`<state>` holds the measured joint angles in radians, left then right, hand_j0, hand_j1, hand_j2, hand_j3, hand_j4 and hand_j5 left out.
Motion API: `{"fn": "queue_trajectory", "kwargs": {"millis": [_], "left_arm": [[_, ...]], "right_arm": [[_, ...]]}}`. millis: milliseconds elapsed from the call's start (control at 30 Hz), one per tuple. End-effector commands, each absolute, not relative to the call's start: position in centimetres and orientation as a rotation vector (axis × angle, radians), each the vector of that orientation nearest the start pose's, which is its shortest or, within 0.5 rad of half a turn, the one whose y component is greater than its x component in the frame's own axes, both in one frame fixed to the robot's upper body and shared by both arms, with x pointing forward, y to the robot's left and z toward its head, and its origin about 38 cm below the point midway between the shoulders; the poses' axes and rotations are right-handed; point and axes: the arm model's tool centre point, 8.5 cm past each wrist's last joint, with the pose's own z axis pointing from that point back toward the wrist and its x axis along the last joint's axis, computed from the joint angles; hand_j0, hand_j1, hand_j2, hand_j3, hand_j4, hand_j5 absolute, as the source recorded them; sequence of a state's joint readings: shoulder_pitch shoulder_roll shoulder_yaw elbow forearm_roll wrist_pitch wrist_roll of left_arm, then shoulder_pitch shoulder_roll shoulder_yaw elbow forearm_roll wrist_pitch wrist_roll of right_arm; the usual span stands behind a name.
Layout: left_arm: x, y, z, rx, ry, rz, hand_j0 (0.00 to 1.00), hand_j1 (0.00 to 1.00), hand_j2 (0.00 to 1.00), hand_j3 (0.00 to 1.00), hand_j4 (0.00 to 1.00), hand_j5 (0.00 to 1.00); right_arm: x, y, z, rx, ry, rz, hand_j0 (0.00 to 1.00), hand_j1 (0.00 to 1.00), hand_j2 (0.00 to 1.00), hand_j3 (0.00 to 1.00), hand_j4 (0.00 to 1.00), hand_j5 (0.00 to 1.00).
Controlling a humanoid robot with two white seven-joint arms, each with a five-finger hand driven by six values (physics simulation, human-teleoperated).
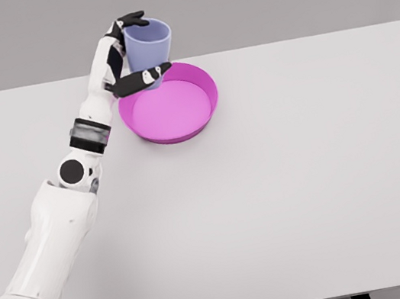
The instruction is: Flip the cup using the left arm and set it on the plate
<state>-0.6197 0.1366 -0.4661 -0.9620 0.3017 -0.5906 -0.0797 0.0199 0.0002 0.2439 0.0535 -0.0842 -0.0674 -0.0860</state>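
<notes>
In the upper middle of the frame, the left hand is clamped on the lavender cup, upright, mouth up, over the pink plate's far left rim. The cup looks light, rigid, smooth-walled; gripping across its sidewall suits it.
</notes>
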Motion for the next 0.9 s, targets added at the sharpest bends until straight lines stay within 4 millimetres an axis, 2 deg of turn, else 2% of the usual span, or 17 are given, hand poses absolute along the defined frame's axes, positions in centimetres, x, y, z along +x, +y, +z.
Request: {"fn": "queue_trajectory", "kwargs": {"millis": [0, 300, 600, 867], "left_arm": [[50.3, 16.3, 16.0, -0.251, -2.052, -0.460, 0.52, 0.52, 0.52, 0.52, 0.52, 0.52], [50.0, 16.5, 15.8, -0.223, -2.069, -0.444, 0.59, 0.59, 0.59, 0.59, 0.59, 0.59], [49.9, 16.2, 15.6, -0.270, -2.060, -0.363, 0.61, 0.61, 0.61, 0.61, 0.61, 0.61], [49.3, 14.7, 15.2, -0.352, -2.049, -0.276, 0.60, 0.60, 0.60, 0.60, 0.60, 0.60]], "right_arm": [[-2.2, -28.2, -25.9, -0.175, 0.006, 0.160, 1.00, 1.00, 1.00, 1.00, 1.00, 1.00], [-2.2, -28.2, -25.9, -0.175, 0.006, 0.160, 1.00, 1.00, 1.00, 1.00, 1.00, 1.00], [-2.2, -28.2, -25.9, -0.175, 0.006, 0.160, 1.00, 1.00, 1.00, 1.00, 1.00, 1.00], [-2.2, -28.2, -25.9, -0.175, 0.006, 0.160, 1.00, 1.00, 1.00, 1.00, 1.00, 1.00]]}}
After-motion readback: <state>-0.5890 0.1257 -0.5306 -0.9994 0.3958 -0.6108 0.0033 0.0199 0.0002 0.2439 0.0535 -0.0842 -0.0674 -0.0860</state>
